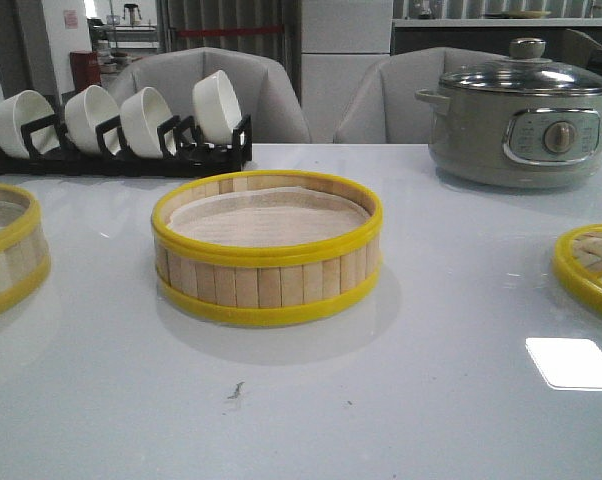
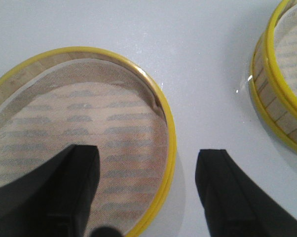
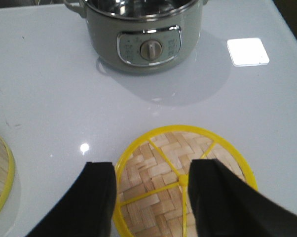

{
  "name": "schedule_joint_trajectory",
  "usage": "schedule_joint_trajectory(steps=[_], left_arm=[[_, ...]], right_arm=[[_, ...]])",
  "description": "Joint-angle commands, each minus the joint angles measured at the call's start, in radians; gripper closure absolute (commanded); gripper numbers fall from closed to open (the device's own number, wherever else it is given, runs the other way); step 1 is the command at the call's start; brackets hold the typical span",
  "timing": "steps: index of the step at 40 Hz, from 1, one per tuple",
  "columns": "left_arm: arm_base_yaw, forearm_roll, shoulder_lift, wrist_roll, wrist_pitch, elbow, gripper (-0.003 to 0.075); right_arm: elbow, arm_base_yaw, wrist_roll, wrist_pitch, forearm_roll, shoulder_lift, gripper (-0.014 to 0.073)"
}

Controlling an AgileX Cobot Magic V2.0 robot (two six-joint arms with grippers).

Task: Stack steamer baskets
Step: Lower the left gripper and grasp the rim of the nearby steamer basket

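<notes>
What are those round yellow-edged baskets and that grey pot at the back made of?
The steamer baskets look like pale bamboo slats set upright, with glossy yellow rims, possibly plastic, and a cloth-like liner inside. The flat lid is woven bamboo strips in a yellow frame. The electric pot has a matte grey-green body, likely painted metal or plastic, and a glass lid.

The middle steamer basket [image 1: 267,250] has pale brown slats standing side by side, with bright yellow rims on top and bottom. Its liner [image 1: 266,216] is creamy white. The other steamer basket [image 2: 82,143] has a yellow rim too, and its liner shows grey dashes in rows. The lid [image 3: 180,180] is woven tan bamboo with yellow spokes and a yellow rim. The pot [image 1: 521,115] is grey-green with a shiny lid. The bowls [image 1: 121,118] are white in a black rack [image 1: 111,155]. The table [image 1: 431,400] is glossy white.
</notes>
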Motion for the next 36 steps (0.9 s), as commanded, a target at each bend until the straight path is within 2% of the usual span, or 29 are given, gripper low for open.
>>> schedule_joint_trajectory(steps=[1, 18, 36], left_arm=[[-0.006, -0.002, 0.036, -0.010, -0.051, -0.089, 0.0248], [-0.006, 0.027, 0.325, -0.010, 0.103, -0.337, 0.0248], [-0.006, -0.025, 0.466, -0.010, 0.120, -0.360, 0.0249]], right_arm=[[-0.040, 0.000, -0.007, -0.111, -0.013, -0.011, 0.0151], [-0.040, 0.000, -0.007, -0.063, -0.013, -0.011, 0.0151], [-0.040, 0.000, -0.007, -0.062, -0.013, -0.011, 0.0151]])
